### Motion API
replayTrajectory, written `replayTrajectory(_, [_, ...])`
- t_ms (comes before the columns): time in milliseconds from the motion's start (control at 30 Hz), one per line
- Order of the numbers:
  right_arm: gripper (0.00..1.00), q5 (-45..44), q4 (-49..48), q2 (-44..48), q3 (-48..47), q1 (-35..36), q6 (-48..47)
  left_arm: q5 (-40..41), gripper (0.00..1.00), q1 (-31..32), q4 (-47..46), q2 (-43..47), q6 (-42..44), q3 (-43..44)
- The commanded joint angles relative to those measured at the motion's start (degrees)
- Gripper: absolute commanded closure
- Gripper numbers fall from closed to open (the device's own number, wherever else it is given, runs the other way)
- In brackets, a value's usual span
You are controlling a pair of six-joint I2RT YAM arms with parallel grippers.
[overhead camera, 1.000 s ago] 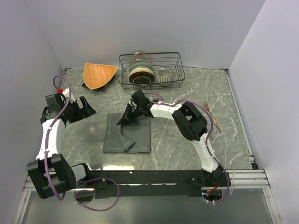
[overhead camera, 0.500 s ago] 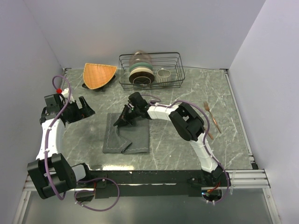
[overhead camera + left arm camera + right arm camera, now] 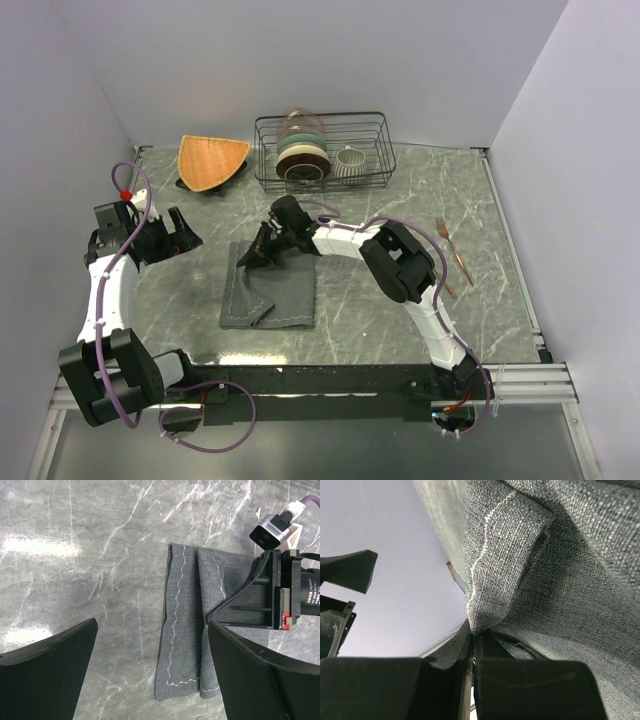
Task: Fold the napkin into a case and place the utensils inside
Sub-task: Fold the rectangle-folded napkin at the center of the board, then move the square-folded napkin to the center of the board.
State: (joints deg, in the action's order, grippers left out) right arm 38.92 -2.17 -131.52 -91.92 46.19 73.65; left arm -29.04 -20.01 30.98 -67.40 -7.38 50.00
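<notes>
Folding is only partly done, from where I stand. The napkin [image 3: 285, 300] lies on the marble table [image 3: 400, 320] in front of the arms, a little left of the middle. One flap is doubled over, so two stitched hems run side by side down its left part. It is a broad folded patch, not yet the long narrow case the task wants.

The right gripper [image 3: 250, 257] reaches across to the cloth near its far left corner. Its jaws are pressed together on a raised fold of the fabric, which the wrist view shows bunched right at the fingertips. The left gripper [image 3: 183, 232] hangs off to the left, well apart from the cloth, jaws spread wide and holding nothing.

The utensils [image 3: 455, 255] lie on the right side of the table, well apart from the napkin and untouched. I can make out a fork; the rest is too small or hidden behind the arm to tell.

I would judge this an early stage. More folds are needed to narrow the cloth and form a pocket, and all the cutlery has yet to be picked up and slid in.
</notes>
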Motion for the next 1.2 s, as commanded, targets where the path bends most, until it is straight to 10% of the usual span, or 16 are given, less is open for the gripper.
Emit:
replayTrajectory(0, [0.99,-0.1,-2.0,-1.2,-2.7,0.7,1.0,0.0,0.01,-0.5,0.1,0.1,1.4,0.5])
replayTrajectory(233, [0.48,0.1,-2.4,-1.0,-2.4,0.8,0.6,-0.2,0.01,-0.6,0.1,0.2,1.5,0.6])
replayTrajectory(600, [0.46,3.4,10.7,13.0,0.8,-8.3,-24.4,-7.2,0.01,-0.9,4.4,-2.6,12.3,4.9])
replayTrajectory(933, [0.44,-2.2,40.6,12.6,-12.1,-15.5,-70.3,-23.2,0.03,-0.9,17.4,-7.7,34.3,9.8])
replayTrajectory(1167, [0.45,-0.7,43.3,8.4,-15.3,-15.5,-77.5,-24.1,0.12,0.5,21.8,-6.9,48.0,7.8])
